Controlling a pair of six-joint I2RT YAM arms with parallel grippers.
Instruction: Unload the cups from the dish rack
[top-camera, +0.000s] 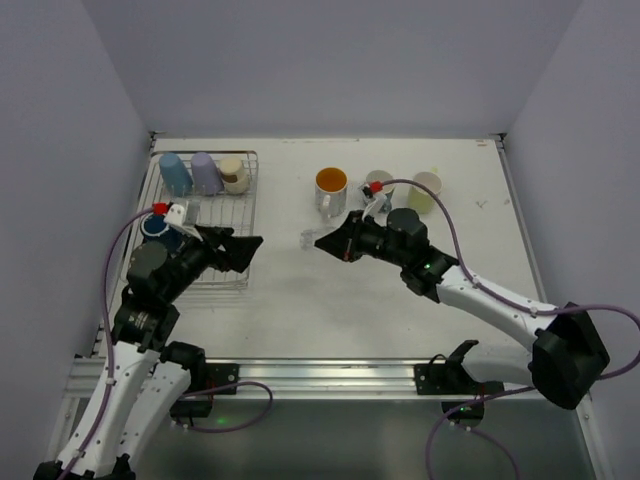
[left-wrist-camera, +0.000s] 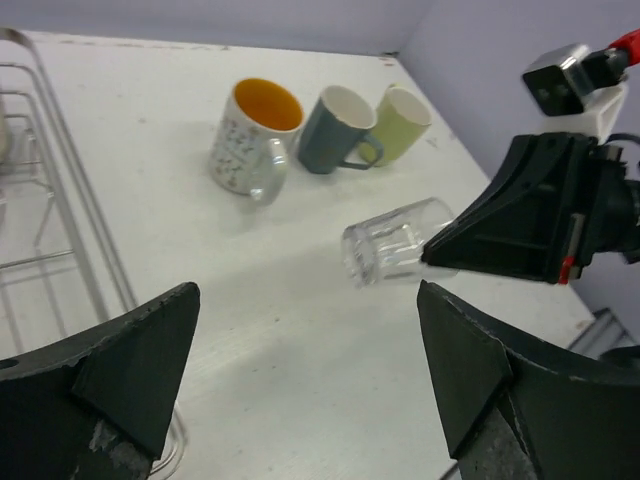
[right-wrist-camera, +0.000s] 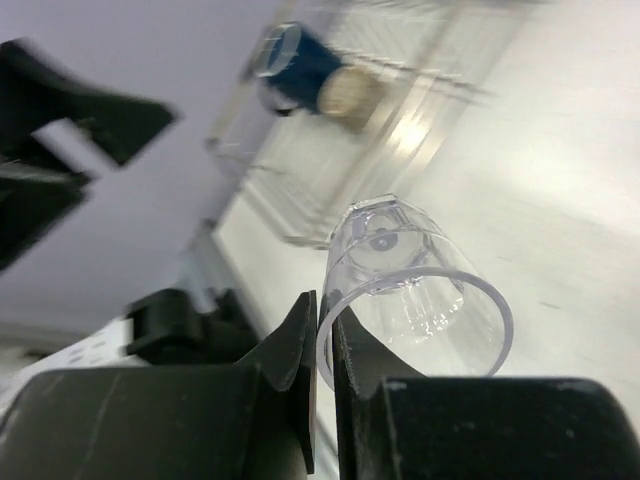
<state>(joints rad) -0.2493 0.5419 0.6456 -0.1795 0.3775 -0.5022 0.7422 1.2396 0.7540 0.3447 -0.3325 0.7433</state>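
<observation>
My right gripper (top-camera: 325, 241) is shut on the rim wall of a tiny clear glass cup (right-wrist-camera: 415, 290), one finger inside and one outside. It holds the cup tilted above the table's middle (left-wrist-camera: 395, 240). My left gripper (left-wrist-camera: 308, 300) is open and empty, just left of the glass and beside the dish rack (top-camera: 215, 275). In the silver wire rack stand a light blue cup (top-camera: 175, 173), a lavender cup (top-camera: 206, 172), a beige cup (top-camera: 234, 174) and a navy cup (top-camera: 155, 226). On the table stand an orange-inside mug (top-camera: 331, 190), a grey mug (top-camera: 378, 185) and a pale yellow-green cup (top-camera: 425, 192).
The white table is enclosed by pale walls on three sides. The three mugs stand in a row behind my right arm (top-camera: 480, 295). Bare tabletop lies between the rack and the mugs and along the near edge.
</observation>
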